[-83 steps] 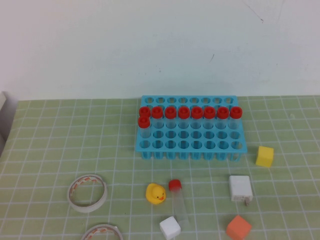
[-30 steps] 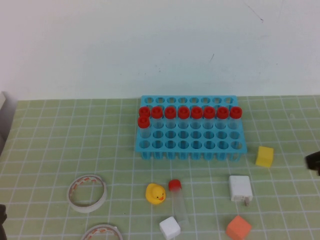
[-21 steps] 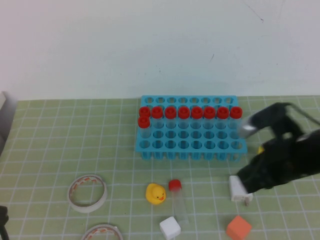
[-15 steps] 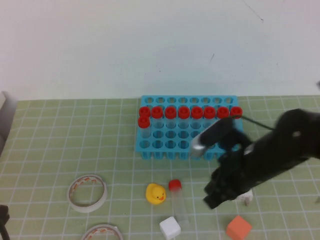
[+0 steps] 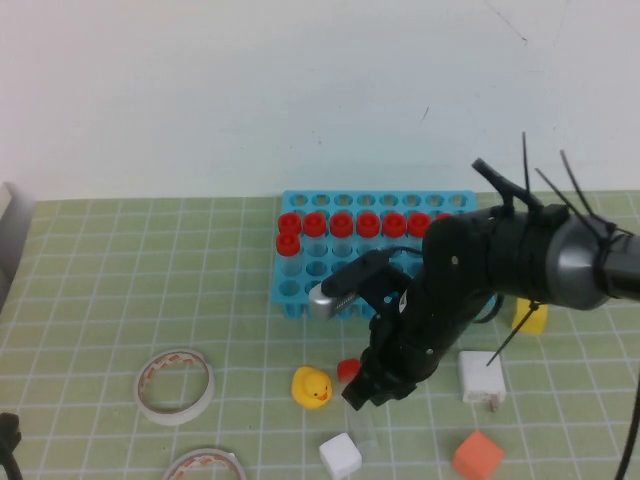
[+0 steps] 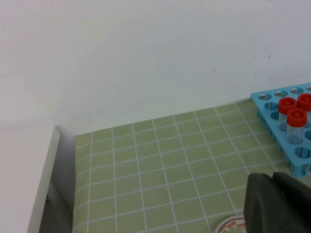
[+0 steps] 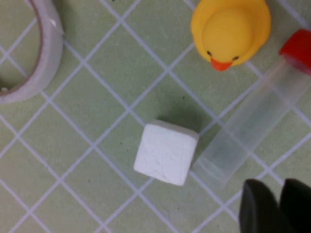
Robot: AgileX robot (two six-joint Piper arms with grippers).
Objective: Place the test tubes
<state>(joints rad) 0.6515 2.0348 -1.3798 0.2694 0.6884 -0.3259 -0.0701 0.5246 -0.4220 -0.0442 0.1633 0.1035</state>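
Now right gripper [image 7: 278, 208] low over mat [image 7: 97, 63], just beside clear end of loose test tube [image 7: 252, 126]; jaws close together, empty. Loose test tube lies flat, red cap near yellow duck [image 7: 231, 29], base beside white cube [image 7: 166, 152]. Blue rack [image 5: 296, 291] holds capped tubes [image 5: 341, 222]. Left gripper [image 6: 279, 204] at near-left table corner, jaws closed.

Rack [image 5: 300, 295]: far centre, test tubes [image 5: 341, 224] standing in its far rows.
Loose tube [image 5: 348, 369]: lying near of rack; I see duck [image 5: 311, 387] left, cube [image 5: 340, 456] nearer.
Right gripper [image 5: 362, 392]: over loose tube.
Left gripper [image 5: 5, 440]: near-left edge, left of tape roll [image 5: 176, 385].
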